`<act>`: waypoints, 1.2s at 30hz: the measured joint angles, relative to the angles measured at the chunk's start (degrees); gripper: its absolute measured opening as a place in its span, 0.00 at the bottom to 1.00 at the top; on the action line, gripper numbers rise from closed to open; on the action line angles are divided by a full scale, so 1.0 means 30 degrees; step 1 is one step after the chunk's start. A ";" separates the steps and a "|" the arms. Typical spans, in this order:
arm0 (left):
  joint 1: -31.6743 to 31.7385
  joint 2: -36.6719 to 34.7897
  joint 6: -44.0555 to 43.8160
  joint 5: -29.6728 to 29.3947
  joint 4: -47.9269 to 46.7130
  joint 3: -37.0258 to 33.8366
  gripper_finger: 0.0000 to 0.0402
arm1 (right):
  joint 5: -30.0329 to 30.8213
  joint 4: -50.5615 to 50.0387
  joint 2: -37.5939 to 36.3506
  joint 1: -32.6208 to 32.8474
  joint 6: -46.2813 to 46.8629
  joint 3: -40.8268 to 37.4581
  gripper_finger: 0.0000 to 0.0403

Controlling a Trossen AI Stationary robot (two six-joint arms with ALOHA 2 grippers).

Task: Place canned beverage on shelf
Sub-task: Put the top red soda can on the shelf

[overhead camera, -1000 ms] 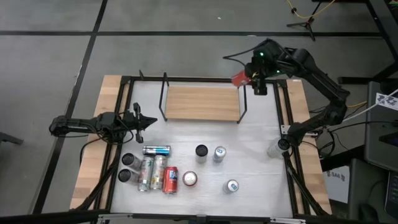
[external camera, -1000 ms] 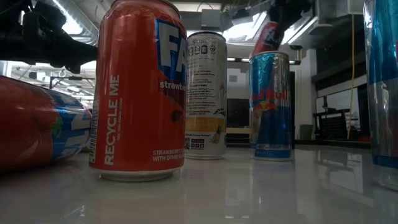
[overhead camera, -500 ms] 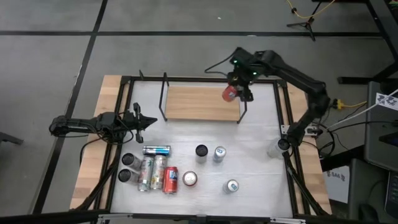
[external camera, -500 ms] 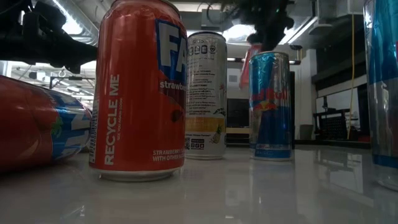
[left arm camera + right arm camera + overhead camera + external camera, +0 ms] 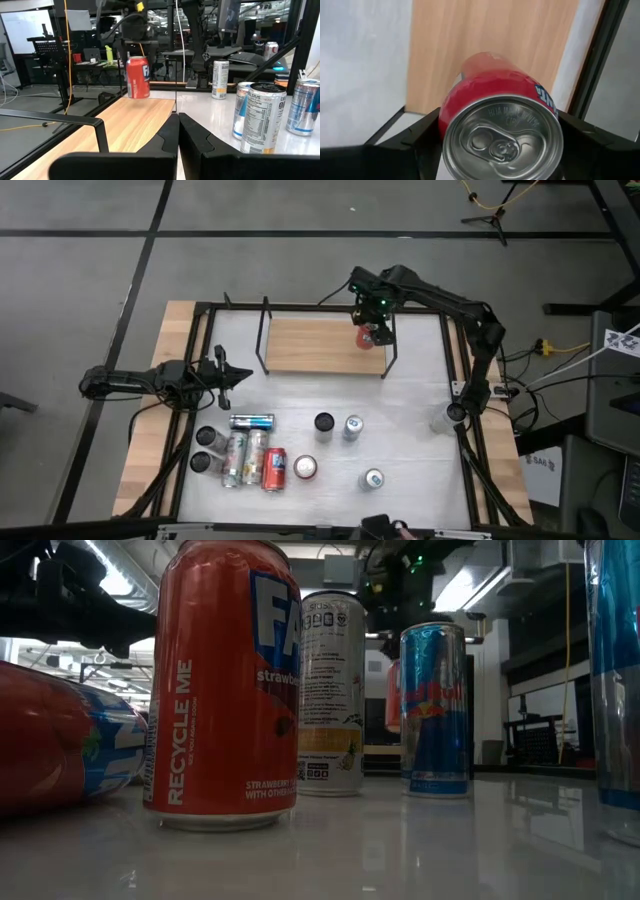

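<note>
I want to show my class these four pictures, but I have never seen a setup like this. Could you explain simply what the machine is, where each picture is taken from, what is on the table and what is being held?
It is a robot with two dark arms at a white table, each ending in a two-fingered pincer. One picture looks straight down, one looks level across the tabletop, and two come from cameras on the arms' wrists. The right pincer holds a red can upright over the right end of a small wooden shelf; in the left wrist picture the can seems just above the board. The left pincer waits shut at the table's left side. Other drink cans stand or lie near the front edge.
</note>
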 joint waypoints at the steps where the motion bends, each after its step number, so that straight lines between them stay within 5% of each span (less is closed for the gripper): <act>1: 0.0004 -0.0002 0.0004 0.0000 0.0000 0.0006 0.00 | -0.0001 0.0183 0.0121 -0.0023 -0.0198 0.0000 0.73; 36: 0.0000 0.0005 0.0004 0.0007 -0.0001 0.0007 0.00 | -0.0063 0.1688 0.1652 -0.2467 -0.0848 0.0080 0.73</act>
